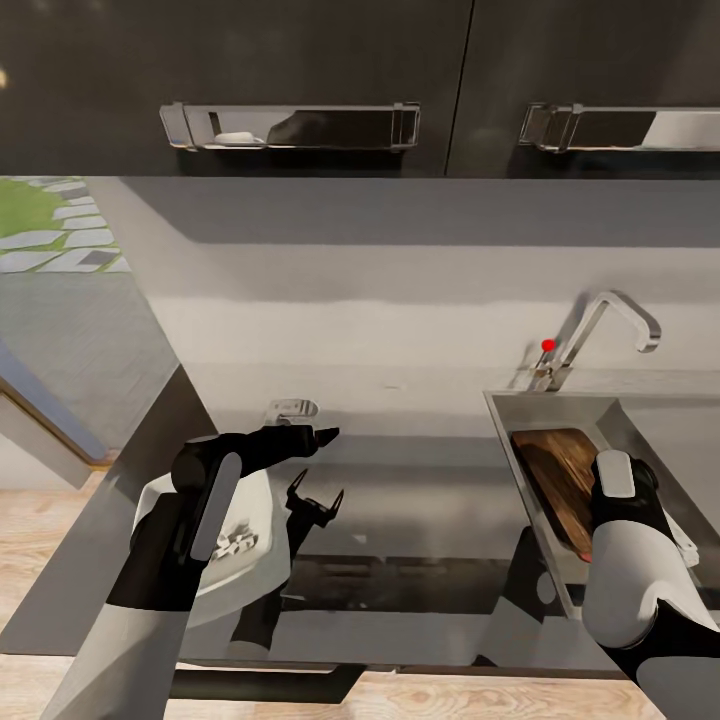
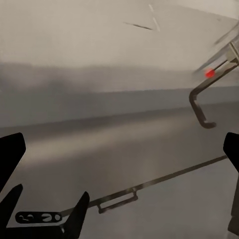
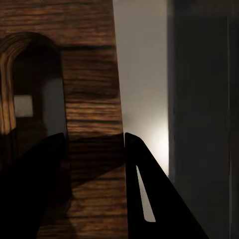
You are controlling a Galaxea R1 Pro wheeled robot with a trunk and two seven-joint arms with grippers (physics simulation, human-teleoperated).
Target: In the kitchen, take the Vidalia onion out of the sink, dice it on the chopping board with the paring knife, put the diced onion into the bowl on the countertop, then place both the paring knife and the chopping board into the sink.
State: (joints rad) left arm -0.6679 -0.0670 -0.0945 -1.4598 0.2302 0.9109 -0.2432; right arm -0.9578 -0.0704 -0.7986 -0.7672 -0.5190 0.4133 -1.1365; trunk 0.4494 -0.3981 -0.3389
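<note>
The dark brown wood-grain chopping board with rounded corners [image 1: 553,478] lay inside the rectangular grey steel sink [image 1: 520,407], along its left wall, with the right gripper [image 3: 94,144] closed on the strip of wood beside the oval handle slot [image 3: 37,94], one finger on each side of that edge. As a stiff, flat slab it would probably handle as a rigid, fairly light piece; the slot end looked the sensible place to hold it, though a smooth board against wet steel might slide if let go from a height. The left gripper [image 1: 316,500] hung with its fingers spread apart and nothing between them, above the smooth reflective grey table [image 1: 420,480], near the glossy white square bowl [image 1: 245,540]. The bowl held small pale pieces, likely the diced onion, largely hidden by the left arm. The paring knife could not be made out. The angular chrome tap [image 1: 610,325] and small red knob [image 1: 547,345] stood behind the basin.
</note>
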